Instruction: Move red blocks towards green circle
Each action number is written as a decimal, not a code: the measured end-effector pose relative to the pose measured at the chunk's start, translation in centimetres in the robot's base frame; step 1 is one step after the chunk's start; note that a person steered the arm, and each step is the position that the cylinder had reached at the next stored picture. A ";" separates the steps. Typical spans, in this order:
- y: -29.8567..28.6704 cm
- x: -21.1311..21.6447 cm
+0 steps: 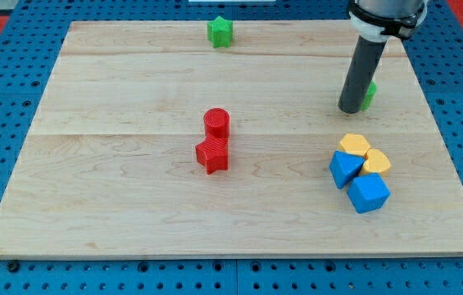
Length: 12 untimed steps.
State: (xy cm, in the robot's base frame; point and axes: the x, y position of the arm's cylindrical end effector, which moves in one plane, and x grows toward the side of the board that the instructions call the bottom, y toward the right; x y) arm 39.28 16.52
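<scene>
A red cylinder (216, 123) stands near the board's middle, with a red star block (212, 155) touching it just below. The green circle block (369, 95) lies at the view's right, mostly hidden behind my rod. My tip (350, 110) rests on the board right against the green circle's left side, far to the right of the red blocks. A green star block (220, 32) sits at the view's top edge of the board.
At the lower right is a tight cluster: two yellow blocks (353, 145) (376, 161) and two blue blocks (345, 167) (369, 193). The wooden board (116, 188) lies on a blue pegboard surface.
</scene>
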 end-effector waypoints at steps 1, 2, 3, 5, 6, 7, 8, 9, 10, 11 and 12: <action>-0.2 -0.3; -0.3 -1.6; -5.2 1.0; -9.7 6.3; -12.5 12.1; -20.2 14.9; -22.8 12.8; -20.9 10.4; -20.3 6.8; -20.0 3.4; -19.9 1.8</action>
State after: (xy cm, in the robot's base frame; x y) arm 41.06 -3.43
